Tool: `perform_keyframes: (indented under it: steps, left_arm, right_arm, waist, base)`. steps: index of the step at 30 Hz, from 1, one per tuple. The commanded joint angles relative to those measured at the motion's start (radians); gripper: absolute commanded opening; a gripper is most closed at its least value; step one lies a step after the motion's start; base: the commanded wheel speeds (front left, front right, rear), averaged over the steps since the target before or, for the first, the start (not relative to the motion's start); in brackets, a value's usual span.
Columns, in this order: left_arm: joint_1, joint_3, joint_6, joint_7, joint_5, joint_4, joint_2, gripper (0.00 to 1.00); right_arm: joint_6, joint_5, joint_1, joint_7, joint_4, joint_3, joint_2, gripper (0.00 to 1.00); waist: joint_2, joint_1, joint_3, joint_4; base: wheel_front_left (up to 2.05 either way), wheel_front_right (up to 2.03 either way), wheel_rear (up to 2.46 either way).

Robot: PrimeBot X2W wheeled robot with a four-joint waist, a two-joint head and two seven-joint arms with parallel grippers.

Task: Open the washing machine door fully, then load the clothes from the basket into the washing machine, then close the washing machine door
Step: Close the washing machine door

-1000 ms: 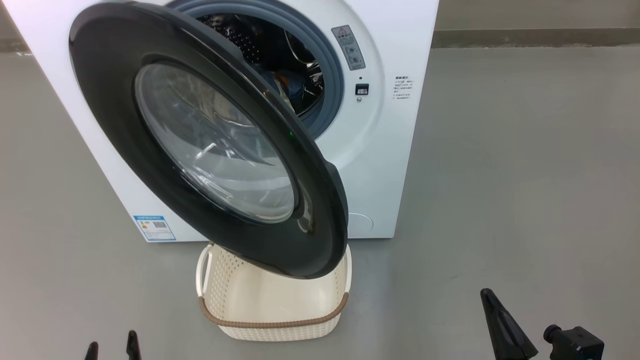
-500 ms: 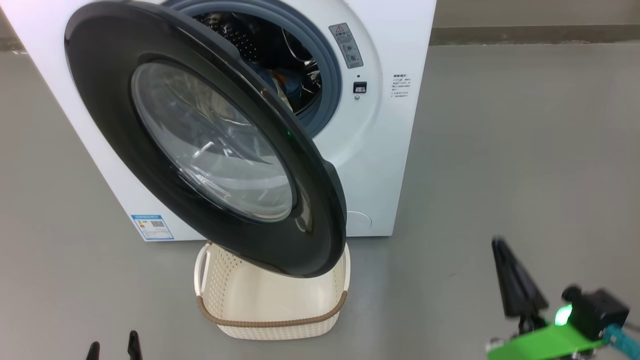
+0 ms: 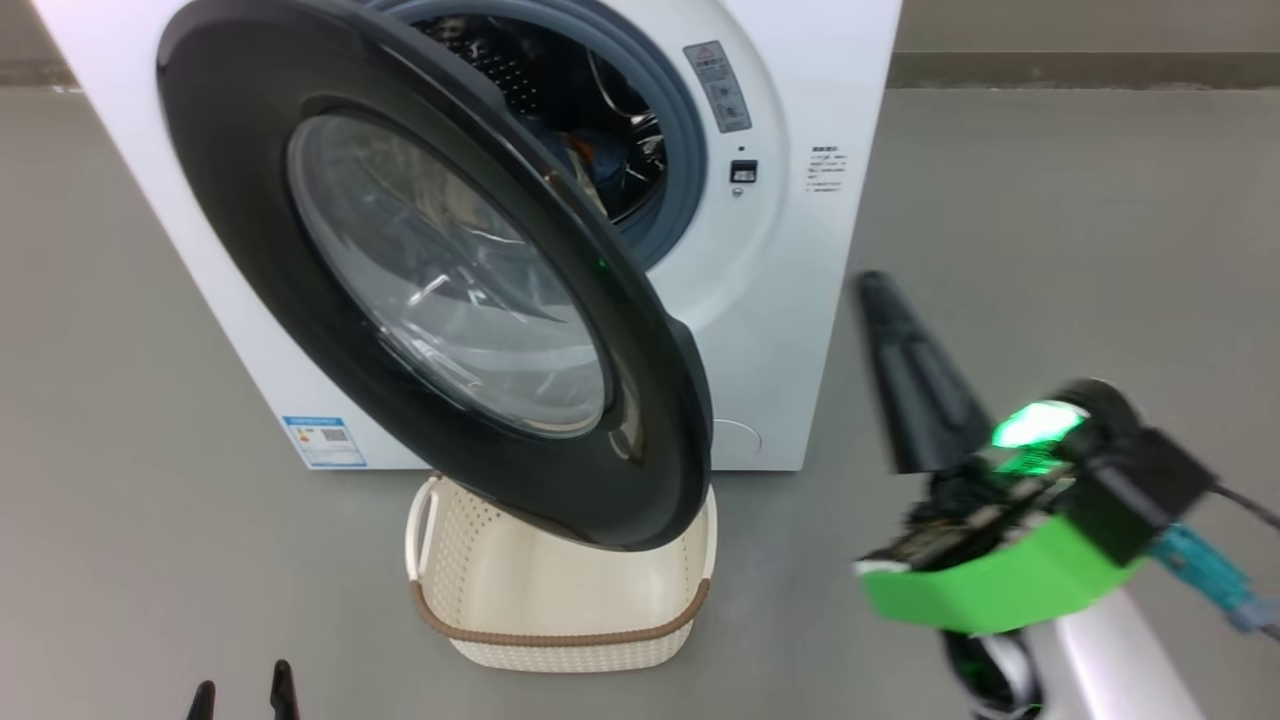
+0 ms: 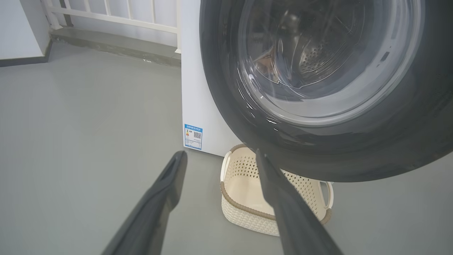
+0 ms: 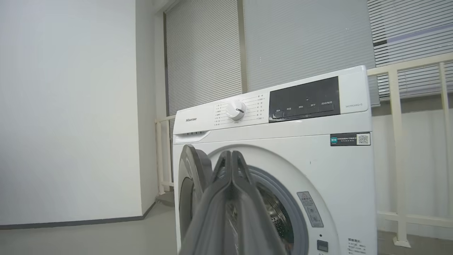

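The right claw (image 3: 872, 290) is being held pressed shut and empty, its two fingers joined into one blunt point, apparently so that the door can be pushed rather than gripped. The washing machine door (image 3: 450, 290) is being left partly swung out, to the left of this claw and well apart from it. Its free edge is being turned toward the claw, which is judged to be why this arm is being used.

The clothes (image 3: 590, 165) are being glimpsed as blue and orange fabric inside the drum of the washing machine (image 3: 800, 250), beyond the claw and to its left, so loading is being judged done. The basket (image 3: 560, 635) is being left empty on the floor (image 3: 1050, 250), under the door's lower edge, down and left of the right claw.

The left claw (image 3: 243, 697) is being held spread wide and empty, low and back from the basket, likely so that the door's swing is not being blocked.
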Motion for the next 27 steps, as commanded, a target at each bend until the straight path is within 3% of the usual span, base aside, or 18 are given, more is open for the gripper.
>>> perform_keyframes:
  steps: [1, 8, 12, 17, 27]
  left_arm:
    - [-0.045, 0.028, -0.002, -0.014, 0.008, -0.017, 0.007, 1.00]
    - [-0.052, 0.019, 0.000, -0.014, 0.027, -0.015, 0.007, 1.00]
    - [-0.056, 0.002, 0.003, -0.014, 0.015, -0.020, 0.007, 1.00]
    - [-0.060, -0.013, 0.004, -0.014, 0.024, -0.019, 0.007, 1.00]
    - [-0.097, -0.030, -0.005, -0.014, 0.001, -0.014, 0.007, 1.00]
  right_arm:
    - [0.002, 0.017, -0.046, -0.005, -0.024, 0.059, 0.007, 0.00]
    - [0.002, 0.055, -0.081, -0.005, 0.069, 0.201, 0.015, 0.00]
    - [0.002, 0.087, -0.087, -0.005, 0.189, 0.274, 0.019, 0.00]
    - [0.002, 0.102, -0.099, -0.005, 0.273, 0.304, 0.020, 0.00]
    - [0.002, 0.142, -0.122, -0.005, 0.372, 0.238, 0.022, 0.00]
  waist:
    - [-0.0001, 0.0000, 0.001, 0.011]
    - [-0.0001, 0.0000, 0.007, 0.040]
    - [-0.0001, 0.0000, 0.020, 0.062]
    - [-0.0001, 0.0000, 0.034, 0.082]
    - [-0.0001, 0.0000, 0.091, 0.147]
  base:
    - [0.00, 0.00, 0.00]
    - [0.00, 0.00, 0.00]
    - [0.00, 0.00, 0.00]
    - [0.00, 0.00, 0.00]
    - [0.00, 0.00, 0.00]
